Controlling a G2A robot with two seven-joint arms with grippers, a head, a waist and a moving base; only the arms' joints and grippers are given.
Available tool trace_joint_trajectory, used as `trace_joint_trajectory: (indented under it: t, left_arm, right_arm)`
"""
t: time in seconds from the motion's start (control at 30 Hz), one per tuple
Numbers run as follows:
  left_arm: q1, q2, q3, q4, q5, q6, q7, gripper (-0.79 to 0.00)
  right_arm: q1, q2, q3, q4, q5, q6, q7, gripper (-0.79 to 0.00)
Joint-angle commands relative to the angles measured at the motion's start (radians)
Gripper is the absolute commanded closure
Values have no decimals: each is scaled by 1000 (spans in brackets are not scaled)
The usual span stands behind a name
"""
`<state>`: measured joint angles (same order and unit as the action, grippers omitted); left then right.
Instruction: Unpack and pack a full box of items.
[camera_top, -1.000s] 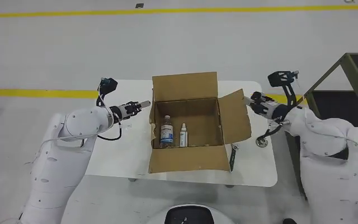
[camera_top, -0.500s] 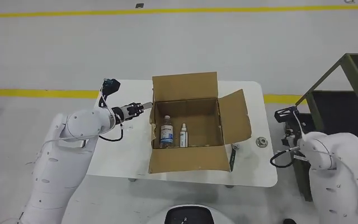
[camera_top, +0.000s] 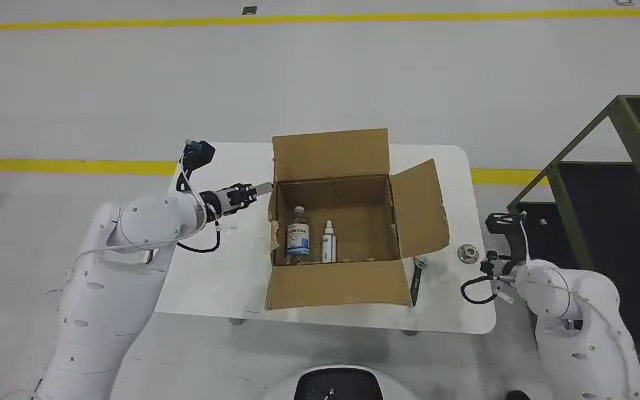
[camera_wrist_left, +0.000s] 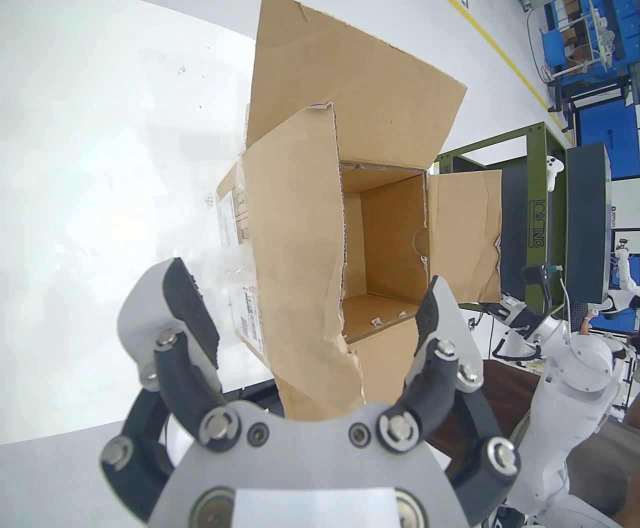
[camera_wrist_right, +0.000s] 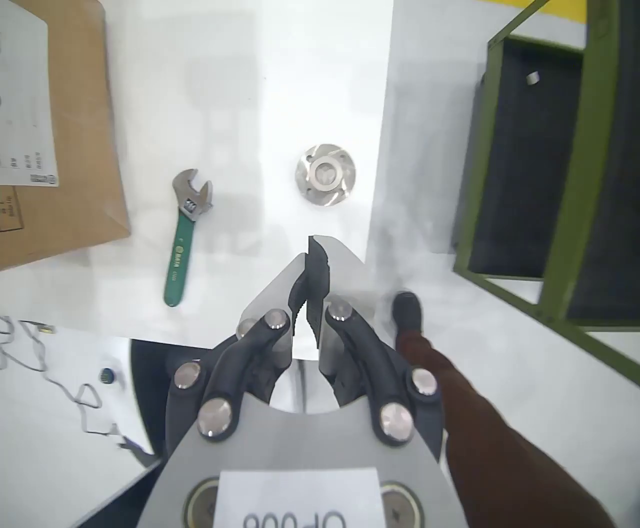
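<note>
Top view showed an open cardboard box at the middle of the white tabletop, with a large bottle and a small bottle lying on their sides inside. The left gripper hung at the box's torn left flap, jaws apart. The right gripper, jaws together and empty, sat above the tabletop's right edge near a wrench and a metal disc.
</note>
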<state>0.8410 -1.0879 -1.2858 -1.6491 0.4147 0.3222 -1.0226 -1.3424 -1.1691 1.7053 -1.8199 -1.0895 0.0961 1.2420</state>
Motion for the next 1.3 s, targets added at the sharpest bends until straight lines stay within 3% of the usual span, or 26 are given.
trace_joint_trajectory:
  t: [0.0,0.13,0.23,0.27,0.3,0.33,0.37,0.5,0.53,0.7,0.8,0.9,0.93,0.97,1.03,1.27]
  left_arm:
    - [0,0,0,0,0,0,0,-785]
    - [0,0,0,0,0,0,0,-785]
    - [0,0,0,0,0,0,0,-785]
    - [0,0,0,0,0,0,0,-785]
    - [0,0,0,0,0,0,0,-785]
    - [0,0,0,0,0,0,0,-785]
    - [0,0,0,0,0,0,0,-785]
    - [0,0,0,0,0,0,0,-785]
    - [0,0,0,0,0,0,0,-785]
    - [0,0,0,0,0,0,0,-785]
    - [0,0,0,0,0,0,0,-785]
    - [0,0,0,0,0,0,0,-785]
    - [0,0,0,0,0,0,0,-785]
    - [0,0,0,0,0,0,0,-785]
    - [0,0,0,0,0,0,0,-785]
    - [0,0,0,0,0,0,0,-785]
  right_arm:
    - [-7,-6,-8,6,72,56,-19,0]
    - [13,-15,-80,44,81,149,-17,0]
    - [70,-15,-164,72,-62,181,-4,-37]
    - [91,-18,-193,84,-67,199,8,-123]
    - [111,-22,-216,99,-67,212,15,-332]
    - [137,-26,-246,122,-80,228,14,-471]
    - [154,-28,-267,138,-96,235,12,-369]
    - [209,-37,-316,192,-97,251,19,-434]
    - [220,-38,-330,207,-109,251,18,-409]
    - [266,-50,-381,297,-95,262,7,-453]
    - [281,-57,-408,336,-83,269,-2,-391]
    - [287,-64,-434,353,-77,272,-6,-397]
    - [287,-65,-440,352,-74,273,-3,-440]
    - [286,-66,-443,349,-78,274,1,-582]
    - [282,-65,-445,333,-94,272,21,-785]
    - [272,-60,-437,305,-117,258,48,-785]
